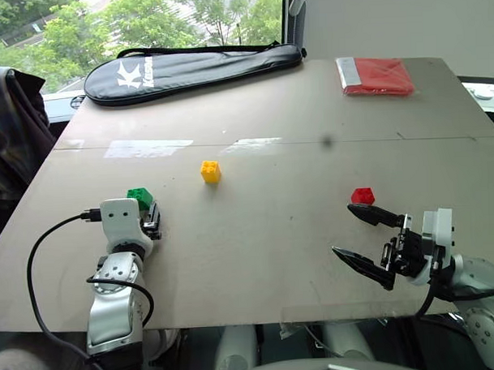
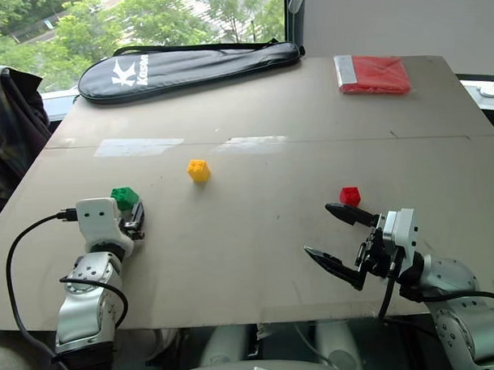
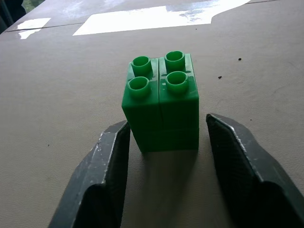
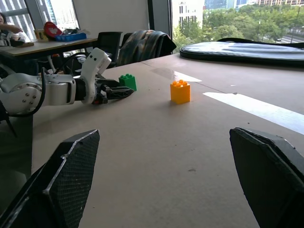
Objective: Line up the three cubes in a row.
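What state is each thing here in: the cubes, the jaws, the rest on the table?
left gripper: jaws half open, closing around the green cube.
green cube: upright on the table, studs up, not yet gripped.
yellow cube: upright, free, mid-table.
red cube: free, just beyond the right gripper.
right gripper: jaws wide open, holding nothing.
racket bag: lying flat at the far edge.
red packet: lying flat, far right corner.

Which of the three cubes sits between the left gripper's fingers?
The green cube, standing studs-up at the left gripper. The yellow cube and red cube stand apart on the table.
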Robot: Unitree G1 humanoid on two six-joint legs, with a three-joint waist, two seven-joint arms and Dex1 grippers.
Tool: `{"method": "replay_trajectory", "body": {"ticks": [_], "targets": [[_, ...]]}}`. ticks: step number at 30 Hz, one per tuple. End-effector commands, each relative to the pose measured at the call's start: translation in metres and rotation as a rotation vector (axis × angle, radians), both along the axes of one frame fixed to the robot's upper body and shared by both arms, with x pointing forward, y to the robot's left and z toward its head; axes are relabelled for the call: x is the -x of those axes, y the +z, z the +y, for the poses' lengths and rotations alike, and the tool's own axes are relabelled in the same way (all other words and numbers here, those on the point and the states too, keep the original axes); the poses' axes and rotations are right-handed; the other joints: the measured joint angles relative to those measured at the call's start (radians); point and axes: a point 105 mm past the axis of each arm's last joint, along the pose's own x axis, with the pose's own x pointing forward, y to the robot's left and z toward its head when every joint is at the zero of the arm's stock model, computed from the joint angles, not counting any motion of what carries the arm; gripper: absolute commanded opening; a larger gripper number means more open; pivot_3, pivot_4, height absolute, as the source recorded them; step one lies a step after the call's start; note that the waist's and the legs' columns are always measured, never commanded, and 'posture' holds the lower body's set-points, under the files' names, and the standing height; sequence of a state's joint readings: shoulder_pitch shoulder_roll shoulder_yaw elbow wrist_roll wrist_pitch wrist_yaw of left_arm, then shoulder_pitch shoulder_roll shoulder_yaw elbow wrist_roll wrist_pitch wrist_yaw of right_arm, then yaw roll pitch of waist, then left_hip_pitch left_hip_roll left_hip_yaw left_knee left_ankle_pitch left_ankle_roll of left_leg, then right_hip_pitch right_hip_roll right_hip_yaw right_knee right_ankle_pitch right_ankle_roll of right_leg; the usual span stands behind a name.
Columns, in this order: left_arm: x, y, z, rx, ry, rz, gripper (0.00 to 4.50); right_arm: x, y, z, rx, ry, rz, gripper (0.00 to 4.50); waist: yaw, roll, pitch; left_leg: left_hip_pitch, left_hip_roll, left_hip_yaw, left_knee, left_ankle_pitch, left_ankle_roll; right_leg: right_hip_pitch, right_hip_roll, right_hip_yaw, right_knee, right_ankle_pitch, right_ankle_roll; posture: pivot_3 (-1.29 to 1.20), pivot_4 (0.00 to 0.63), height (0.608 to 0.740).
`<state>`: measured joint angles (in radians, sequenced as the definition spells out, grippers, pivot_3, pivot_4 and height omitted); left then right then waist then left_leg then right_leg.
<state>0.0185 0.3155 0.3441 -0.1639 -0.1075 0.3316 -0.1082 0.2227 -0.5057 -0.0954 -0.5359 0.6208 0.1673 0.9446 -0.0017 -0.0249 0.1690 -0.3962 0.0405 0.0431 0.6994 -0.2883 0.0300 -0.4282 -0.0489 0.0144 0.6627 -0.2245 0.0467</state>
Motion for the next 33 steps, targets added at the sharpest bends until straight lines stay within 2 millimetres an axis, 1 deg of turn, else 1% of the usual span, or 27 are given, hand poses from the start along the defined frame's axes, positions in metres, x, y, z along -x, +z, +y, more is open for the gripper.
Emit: {"method": "replay_trajectory", "body": {"ticks": [1, 5, 8, 10, 11, 12, 13, 14, 16, 18, 21, 23, 26, 27, 28, 29, 30, 33], "targets": [[0.005, -0.014, 0.002, 0.033, 0.011, 0.057, 1.21, 0.003, 0.012, 0.002, -0.002, 0.006, -0.066, 4.50, 0.000, 0.001, -0.001, 0.000, 0.000, 0.000, 0.000, 0.000, 0.000, 0.000, 0.000, 0.000, 0.000, 0.000, 0.000, 0.00, 0.150, 0.708], [0.002, -0.010, 0.000, 0.043, -0.001, 0.045, 1.21, 0.003, 0.012, 0.001, -0.002, 0.001, -0.067, 4.50, 0.001, 0.001, -0.001, 0.000, 0.000, 0.000, 0.000, 0.000, 0.000, 0.000, 0.000, 0.000, 0.000, 0.000, 0.000, 0.00, 0.150, 0.708], [-0.011, 0.015, -0.031, 0.024, -0.219, -0.037, 1.21, 0.003, 0.011, -0.002, 0.001, -0.012, -0.064, 4.50, 0.003, 0.001, -0.001, 0.000, 0.000, 0.000, 0.000, 0.000, 0.000, 0.000, 0.000, 0.000, 0.000, 0.000, 0.000, 0.00, 0.150, 0.708], [-0.016, 0.032, -0.053, 0.028, -0.380, -0.089, 1.21, 0.004, 0.009, -0.006, 0.004, -0.022, -0.061, 4.50, 0.013, 0.001, -0.001, -0.001, 0.000, 0.002, 0.000, 0.000, 0.000, 0.000, 0.000, -0.001, 0.000, 0.000, 0.000, 0.00, 0.150, 0.708], [-0.017, 0.041, -0.068, 0.017, -0.494, -0.112, 1.21, 0.004, 0.008, -0.008, 0.007, -0.031, -0.059, 4.50, 0.017, 0.000, -0.001, -0.001, 0.000, 0.002, 0.000, 0.000, 0.000, 0.000, 0.000, -0.001, 0.000, 0.000, 0.000, 0.00, 0.150, 0.708], [-0.015, 0.047, -0.082, -0.010, -0.613, -0.120, 1.21, 0.004, 0.007, -0.011, 0.010, -0.042, -0.057, 4.50, 0.018, 0.000, -0.001, -0.001, 0.000, 0.003, 0.000, 0.000, 0.000, 0.000, 0.000, -0.001, 0.000, 0.000, 0.000, 0.00, 0.150, 0.708], [-0.006, 0.052, -0.101, -0.045, -0.784, -0.116, 1.21, 0.004, 0.005, -0.015, 0.018, -0.056, -0.054, 4.50, 0.016, -0.001, 0.000, -0.002, -0.001, 0.003, 0.000, 0.000, 0.000, 0.000, 0.000, -0.002, 0.000, 0.000, 0.000, 0.00, 0.150, 0.708], [0.003, 0.053, -0.116, -0.065, -0.927, -0.103, 1.21, 0.003, 0.004, -0.018, 0.026, -0.068, -0.051, 4.50, 0.016, -0.001, 0.000, -0.002, 0.000, 0.004, 0.000, 0.000, 0.000, 0.000, 0.000, -0.002, -0.001, 0.000, -0.001, 0.00, 0.150, 0.708], [0.014, 0.051, -0.135, -0.071, -1.125, -0.051, 1.21, 0.005, -0.003, -0.026, 0.045, -0.091, -0.037, 4.50, 0.015, 0.000, 0.000, -0.002, 0.000, 0.003, 0.000, 0.000, 0.000, 0.000, -0.001, 0.000, -0.001, 0.000, -0.001, 0.00, 0.150, 0.708], [0.017, 0.049, -0.149, -0.081, -1.265, -0.013, 1.21, 0.006, -0.008, -0.032, 0.061, -0.101, -0.028, 4.50, 0.015, 0.001, 0.000, -0.002, 0.000, 0.005, 0.000, 0.000, 0.000, 0.000, -0.001, 0.000, -0.002, 0.000, -0.001, 0.00, 0.150, 0.708], [0.011, 0.045, -0.178, -0.107, -1.474, 0.031, 1.21, 0.005, -0.013, -0.039, 0.064, -0.122, -0.019, 4.50, 0.021, 0.001, 0.000, -0.002, -0.001, 0.005, 0.000, 0.000, 0.000, 0.000, 0.000, 0.000, -0.001, 0.000, 0.000, 0.00, 0.150, 0.708], [0.003, 0.040, -0.199, -0.129, -1.596, 0.060, 1.21, 0.005, -0.016, -0.043, 0.069, -0.132, -0.014, 4.50, 0.022, 0.001, 0.000, -0.002, -0.001, 0.004, 0.002, 0.000, 0.000, 0.001, 0.001, -0.001, 0.000, -0.001, 0.002, 0.00, 0.150, 0.708], [-0.009, 0.034, -0.225, -0.164, -1.721, 0.085, 1.21, 0.006, -0.019, -0.049, 0.078, -0.156, -0.010, 4.50, 0.018, 0.001, 0.000, -0.001, -0.001, 0.004, 0.004, 0.001, 0.000, 0.003, 0.002, -0.001, -0.001, -0.001, 0.002, 0.00, 0.150, 0.708], [-0.015, 0.030, -0.236, -0.188, -1.754, 0.093, 1.21, 0.006, -0.020, -0.054, 0.072, -0.183, -0.007, 4.50, 0.006, 0.001, 0.000, -0.001, -0.002, 0.004, 0.004, 0.001, 0.000, 0.003, 0.002, 0.000, -0.001, -0.001, 0.002, 0.00, 0.150, 0.708], [-0.021, 0.027, -0.247, -0.206, -1.782, 0.107, 1.21, 0.005, -0.021, -0.057, 0.065, -0.211, -0.001, 4.50, 0.006, 0.001, 0.000, -0.001, -0.001, 0.004, 0.003, 0.000, 0.001, 0.003, 0.003, 0.002, -0.001, 0.000, -0.001, 0.00, 0.150, 0.708], [-0.025, 0.024, -0.257, -0.232, -1.807, 0.118, 1.21, 0.006, -0.022, -0.061, 0.061, -0.234, 0.004, 4.50, 0.011, 0.000, 0.001, -0.001, -0.002, 0.004, 0.003, 0.000, 0.001, 0.003, 0.003, 0.002, -0.001, 0.000, -0.001, 0.00, 0.150, 0.708], [-0.030, 0.022, -0.265, -0.255, -1.819, 0.125, 1.21, 0.007, -0.024, -0.063, 0.059, -0.255, 0.008, 4.50, 0.020, 0.000, 0.001, -0.002, -0.002, 0.003, 0.003, 0.000, 0.001, 0.002, 0.003, 0.001, -0.001, 0.000, 0.000, 0.00, 0.150, 0.708], [-0.042, 0.020, -0.285, -0.280, -1.816, 0.123, 1.21, 0.011, -0.029, -0.069, 0.067, -0.298, 0.017, 4.50, 0.018, 0.000, 0.001, -0.004, -0.002, 0.002, 0.003, 0.000, 0.001, 0.003, 0.003, 0.000, -0.002, 0.000, 0.000, 0.00, 0.150, 0.708]]}}
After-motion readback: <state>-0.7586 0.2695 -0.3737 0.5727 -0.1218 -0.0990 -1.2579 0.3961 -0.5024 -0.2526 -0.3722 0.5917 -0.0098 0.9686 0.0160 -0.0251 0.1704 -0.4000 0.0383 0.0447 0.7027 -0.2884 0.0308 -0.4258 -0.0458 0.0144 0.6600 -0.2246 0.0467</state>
